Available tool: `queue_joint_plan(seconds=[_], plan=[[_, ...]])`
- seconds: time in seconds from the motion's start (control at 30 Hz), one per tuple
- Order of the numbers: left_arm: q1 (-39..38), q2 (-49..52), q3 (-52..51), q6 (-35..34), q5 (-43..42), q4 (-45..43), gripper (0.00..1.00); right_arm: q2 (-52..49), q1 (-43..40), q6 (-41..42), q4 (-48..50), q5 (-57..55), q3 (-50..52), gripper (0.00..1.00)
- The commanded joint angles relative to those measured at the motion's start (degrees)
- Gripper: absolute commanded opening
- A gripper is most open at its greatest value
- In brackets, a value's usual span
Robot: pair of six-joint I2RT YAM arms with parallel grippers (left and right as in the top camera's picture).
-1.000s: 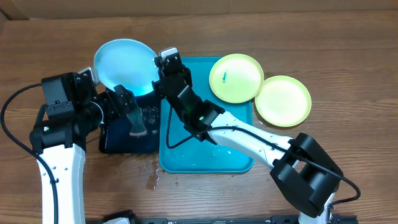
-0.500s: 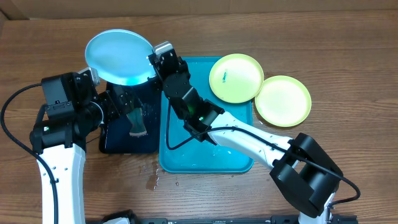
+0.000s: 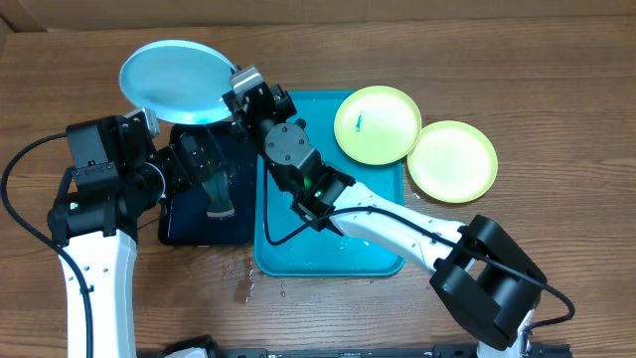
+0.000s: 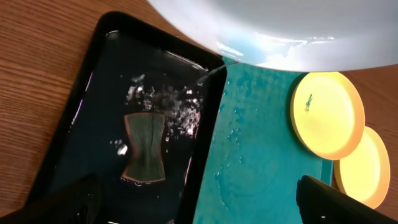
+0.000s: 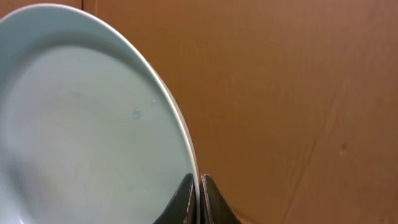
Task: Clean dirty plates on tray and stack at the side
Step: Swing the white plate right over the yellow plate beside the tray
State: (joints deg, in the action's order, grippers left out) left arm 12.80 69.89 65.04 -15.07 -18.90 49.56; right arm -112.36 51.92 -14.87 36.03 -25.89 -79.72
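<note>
You had the light blue plate [image 3: 171,82] pinched by its rim in the right gripper [image 3: 238,94], aloft over the far end of the black tray [image 3: 184,224]. Your left gripper [image 4: 198,202] gaped, empty. Plate looked light, stiff, wet-slick; thin edge grip could slip.

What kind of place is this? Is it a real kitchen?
Probably a robot practice bench, not a kitchen: two robot arms at a wooden table, a black tray of water holding a sponge, and plastic plates by a blue tray.
</note>
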Motion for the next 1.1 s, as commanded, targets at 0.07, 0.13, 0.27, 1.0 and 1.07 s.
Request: queue_joint_plan(seconds=[0.07,0.13,0.27,1.0,1.07], plan=[[0.0,0.2,0.7,-0.2,0.0,-0.1,1.00,1.2,0.5,-2.1,1.2,-0.3,-1.2,0.04],[0.0,0.2,0.7,-0.2,0.0,-0.1,1.00,1.2,0.5,-2.1,1.3,-0.2,-1.2,0.04],[0.0,0.2,0.7,-0.2,0.0,-0.1,1.00,1.2,0.5,-2.1,1.2,-0.3,-1.2,0.04],[0.0,0.2,0.7,-0.2,0.0,-0.1,1.00,1.2,0.5,-2.1,1.0,-2.8,-1.2,0.04],[0.0,0.2,0.7,-0.2,0.0,-0.1,1.00,1.2,0.5,-2.1,0.9,-2.8,-1.1,0.04]])
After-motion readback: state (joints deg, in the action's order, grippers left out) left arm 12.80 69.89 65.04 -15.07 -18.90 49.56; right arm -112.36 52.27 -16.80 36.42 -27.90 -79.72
